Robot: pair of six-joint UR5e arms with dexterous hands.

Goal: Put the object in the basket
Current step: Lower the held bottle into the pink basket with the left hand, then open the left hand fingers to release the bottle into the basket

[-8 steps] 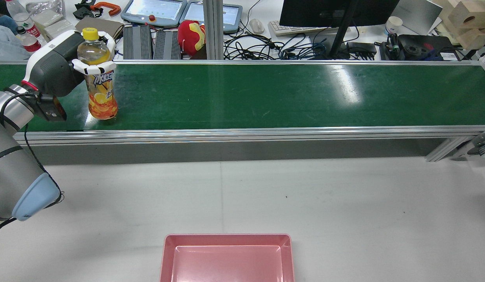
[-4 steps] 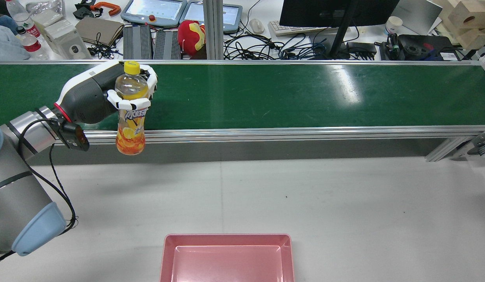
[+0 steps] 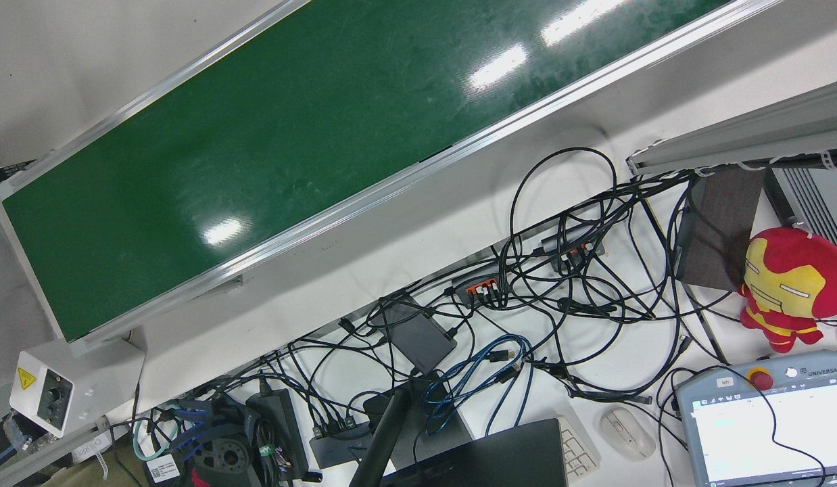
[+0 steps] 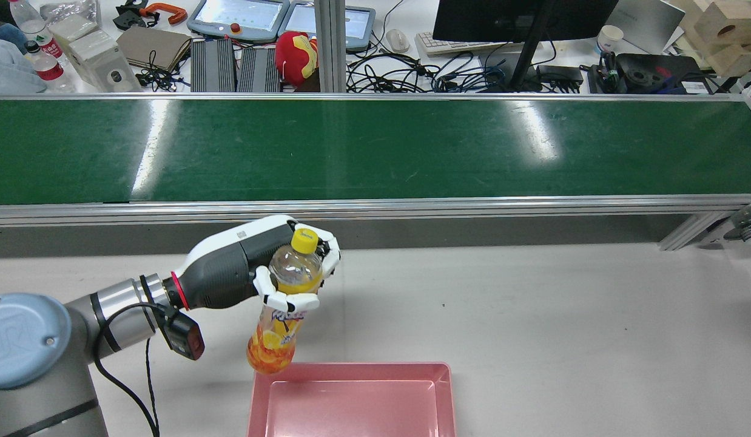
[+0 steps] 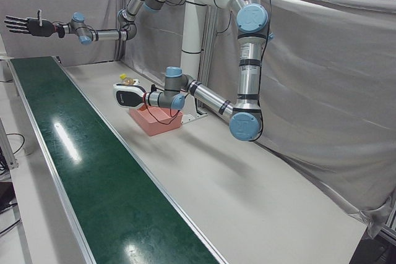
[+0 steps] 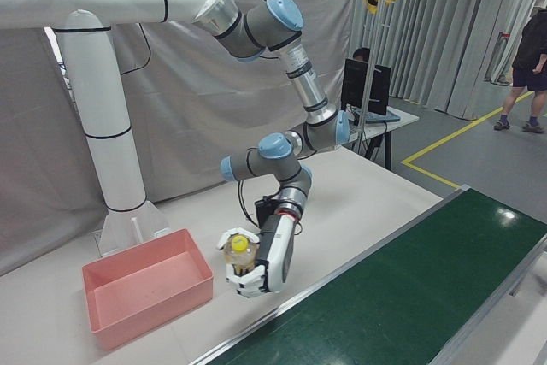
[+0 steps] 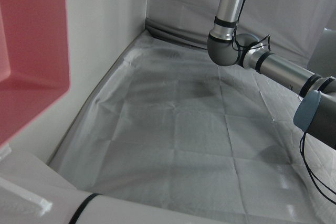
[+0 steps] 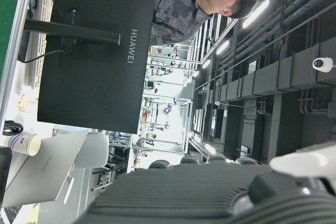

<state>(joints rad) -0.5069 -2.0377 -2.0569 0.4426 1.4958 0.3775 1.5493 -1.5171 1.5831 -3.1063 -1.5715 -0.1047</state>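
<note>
My left hand (image 4: 248, 267) is shut on an orange drink bottle (image 4: 271, 347) with a yellow cap. It holds the bottle tilted in the air, with the base just above the far left corner of the pink basket (image 4: 351, 368). The right-front view shows the same hand (image 6: 261, 269) and bottle (image 6: 240, 247) beside the basket (image 6: 145, 292). The left hand view shows the basket's wall (image 7: 31, 51) at the left. My right hand (image 5: 25, 26) is black, raised high at the far left of the left-front view, with its fingers spread and empty.
The green conveyor belt (image 4: 375, 145) runs across the station beyond the grey table (image 4: 533, 315). Behind the belt is a desk with cables, a monitor (image 4: 521, 18), tablets and a red plush toy (image 4: 296, 54).
My left hand has lifted the bottle off the belt's left end and carried it right and toward the near side, down to the basket's corner.
</note>
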